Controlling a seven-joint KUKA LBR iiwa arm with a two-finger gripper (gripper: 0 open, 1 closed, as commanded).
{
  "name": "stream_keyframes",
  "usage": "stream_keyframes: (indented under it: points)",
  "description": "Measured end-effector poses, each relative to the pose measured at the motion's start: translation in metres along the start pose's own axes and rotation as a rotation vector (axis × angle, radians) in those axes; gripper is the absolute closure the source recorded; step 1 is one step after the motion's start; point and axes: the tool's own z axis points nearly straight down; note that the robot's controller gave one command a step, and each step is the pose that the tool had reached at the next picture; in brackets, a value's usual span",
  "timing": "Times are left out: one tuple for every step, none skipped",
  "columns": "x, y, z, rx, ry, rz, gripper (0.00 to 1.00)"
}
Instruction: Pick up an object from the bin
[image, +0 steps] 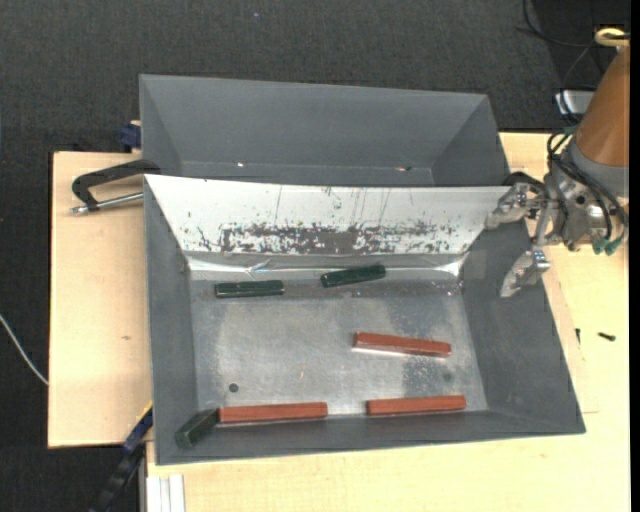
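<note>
Camera view from above, and the gripper (510, 243) hangs at the right side of the bin (165, 330), up over the sloping right wall near the far right corner. Its two fingers (519, 277) stand spread apart, pointing in toward the bin, and nothing sits between them: released, empty-handed. It is above no object at this moment; bare grey wall lies under it.

Nearest thing on the floor is a red-brown bar (401, 345), lying flat and slightly slanted, right of the floor's middle and well apart from the gripper. Up by the far wall there's a dark green bar (352, 276), tilted a touch, resting where floor meets wall. Left of it, along that same far edge, a second dark green bar (249, 290) lies level, with a clear gap between the two.

Down along the near edge, two more: a short red-brown bar (415, 405) toward the near right corner, and a longer red-brown bar (272, 412) to its left, the pair lying end to end with a gap between. At the left end of the longer one, tucked into the near left corner, a small dark block (197, 427) sits angled, touching or just beside it; I can't tell which.

Every piece lies singly, none stacked.
</note>
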Motion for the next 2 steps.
stream_keyframes:
  points:
    - [0.001,0.041,0.081,0.0,-0.003,-0.049,0.0]
    - [-0.008,0.122,0.078,-0.003,-0.004,-0.169,0.0]
